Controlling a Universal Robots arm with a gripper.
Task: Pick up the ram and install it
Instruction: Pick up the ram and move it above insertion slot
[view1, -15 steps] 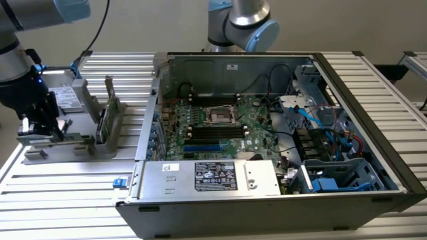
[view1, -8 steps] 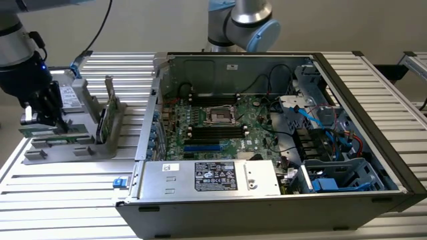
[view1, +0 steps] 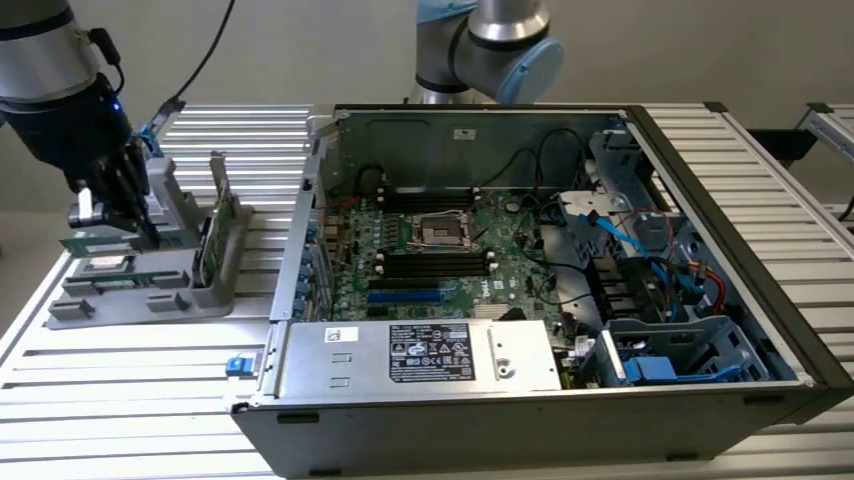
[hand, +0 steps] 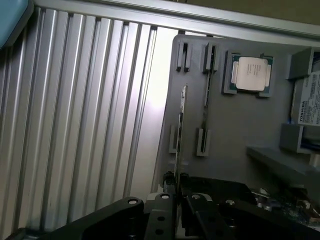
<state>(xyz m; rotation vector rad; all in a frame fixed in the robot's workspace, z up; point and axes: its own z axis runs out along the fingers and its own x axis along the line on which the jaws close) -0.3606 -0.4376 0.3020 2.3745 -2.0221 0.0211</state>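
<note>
One thin pinch carries ram (hand: 180, 131). Risk: stick twists or slips between pads, or snags gray holder (hand: 235, 130) slot (can't tell if fully clear). Tool (hand: 177, 180) nearly closed, clamped on ram over holder on bench (view1: 134, 400), well apart from computer case (view1: 534, 430).

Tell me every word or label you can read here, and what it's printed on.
"TOSHIBA": on the white-labelled grey boxy drive in the grey plastic tray.
Too small to read: the black label on the silver metal power supply box.
Too blurred: markings on the square silver processor chip.
</note>
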